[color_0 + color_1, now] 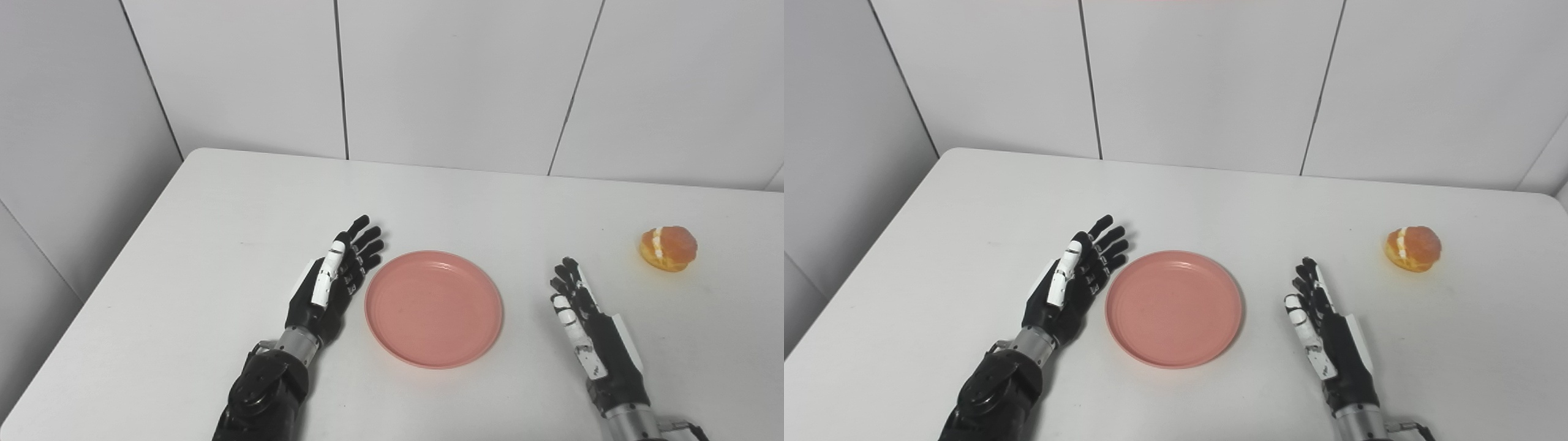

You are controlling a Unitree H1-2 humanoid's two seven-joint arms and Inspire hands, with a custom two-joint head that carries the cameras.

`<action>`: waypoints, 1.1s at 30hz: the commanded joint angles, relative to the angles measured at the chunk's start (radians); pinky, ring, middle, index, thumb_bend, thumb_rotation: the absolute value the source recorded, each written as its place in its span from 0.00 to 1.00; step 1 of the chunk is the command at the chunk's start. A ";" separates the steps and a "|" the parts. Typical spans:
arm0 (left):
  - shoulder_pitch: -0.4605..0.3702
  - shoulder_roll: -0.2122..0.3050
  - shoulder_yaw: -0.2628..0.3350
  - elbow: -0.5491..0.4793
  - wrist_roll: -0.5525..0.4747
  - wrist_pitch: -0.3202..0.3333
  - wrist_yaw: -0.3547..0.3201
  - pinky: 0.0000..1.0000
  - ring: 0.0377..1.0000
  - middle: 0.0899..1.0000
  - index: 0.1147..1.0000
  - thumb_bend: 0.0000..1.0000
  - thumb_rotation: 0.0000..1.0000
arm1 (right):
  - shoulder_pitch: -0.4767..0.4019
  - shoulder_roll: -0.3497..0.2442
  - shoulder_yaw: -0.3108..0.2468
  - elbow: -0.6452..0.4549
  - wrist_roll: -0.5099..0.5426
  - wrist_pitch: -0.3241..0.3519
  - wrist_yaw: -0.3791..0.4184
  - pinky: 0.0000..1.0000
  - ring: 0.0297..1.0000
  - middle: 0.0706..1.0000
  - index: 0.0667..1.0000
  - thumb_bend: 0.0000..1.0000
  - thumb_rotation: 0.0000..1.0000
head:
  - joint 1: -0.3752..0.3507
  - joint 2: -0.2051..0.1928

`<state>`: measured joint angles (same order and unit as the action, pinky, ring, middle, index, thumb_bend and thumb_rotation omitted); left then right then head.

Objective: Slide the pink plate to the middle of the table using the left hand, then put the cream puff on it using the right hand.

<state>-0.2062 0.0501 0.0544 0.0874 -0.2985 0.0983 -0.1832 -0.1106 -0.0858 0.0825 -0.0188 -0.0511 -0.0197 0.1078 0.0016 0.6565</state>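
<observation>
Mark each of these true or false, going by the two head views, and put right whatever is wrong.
1. The cream puff lies on the pink plate. False: it sits on the bare table, off to the right of the plate, and the plate is empty.
2. The left hand is open, next to the plate's left rim. True.
3. The right hand is closed around the cream puff. False: it is open and holds nothing; the puff lies apart from it, farther back and to the right.
4. The plate lies between the two hands. True.
5. The plate is standing on its edge. False: it lies flat on the table.
</observation>
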 commanded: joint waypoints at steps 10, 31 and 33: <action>0.058 -0.021 0.019 0.086 0.071 -0.067 0.053 0.97 0.95 0.95 0.94 0.37 1.00 | -0.041 -0.016 -0.026 -0.160 -0.029 0.099 -0.014 0.93 0.93 0.94 0.97 0.61 0.86 | -0.080 -0.014; 0.066 -0.036 0.015 0.154 0.101 -0.110 0.048 0.96 0.93 0.92 0.92 0.37 0.99 | -0.254 -0.193 -0.051 -0.235 -0.271 0.128 0.002 0.73 0.83 0.90 0.94 0.71 0.89 | -0.241 -0.091; 0.063 -0.032 0.017 0.165 0.101 -0.116 0.045 0.96 0.93 0.92 0.92 0.36 1.00 | -0.277 -0.214 -0.048 -0.238 -0.304 0.141 0.009 0.74 0.84 0.91 0.95 0.73 0.89 | -0.262 -0.103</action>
<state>-0.2048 0.0190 0.0713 0.1576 -0.1916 -0.0234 -0.1351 -0.3426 -0.2761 0.0397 -0.2206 -0.3345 0.1108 0.1183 -0.2608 0.5538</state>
